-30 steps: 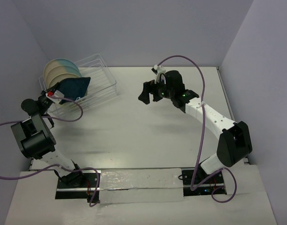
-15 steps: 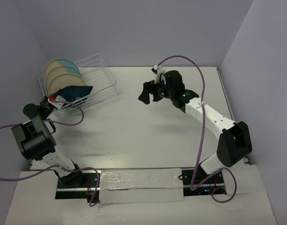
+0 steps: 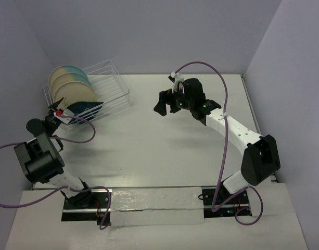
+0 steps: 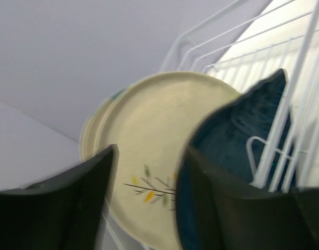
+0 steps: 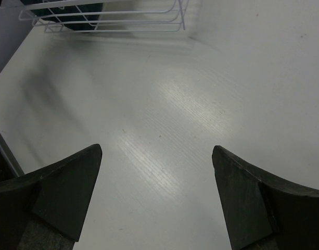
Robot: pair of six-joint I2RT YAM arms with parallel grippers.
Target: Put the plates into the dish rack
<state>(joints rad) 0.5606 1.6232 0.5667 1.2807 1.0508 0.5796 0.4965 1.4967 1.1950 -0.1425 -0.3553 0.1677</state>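
Observation:
The dish rack [image 3: 108, 86], of white wire, stands at the table's far left. Three round plates stand on edge in it: two beige ones with light blue [image 3: 64, 76] behind a cream one [image 3: 75, 92]. The dark-teal leaf-shaped plate [image 3: 87, 107] leans in front of them. My left gripper [image 3: 59, 111] is open at the rack's near-left corner. In the left wrist view its jaws [image 4: 151, 151] frame the cream plate's sprig drawing [image 4: 159, 114], and the teal plate [image 4: 237, 135] rests free beside the right finger [image 4: 227, 203]. Over mid-table, my right gripper [image 3: 167, 107] hangs open and empty.
The right wrist view looks down on bare white table [image 5: 164, 104], with the rack's near wires [image 5: 107, 18] at the top left. Grey walls close the table in at the back and on both sides. The rack's right half holds nothing.
My left gripper has opened and let go of the teal plate, which has settled lower in the rack. The left arm has drawn back a little. The right arm has not moved.

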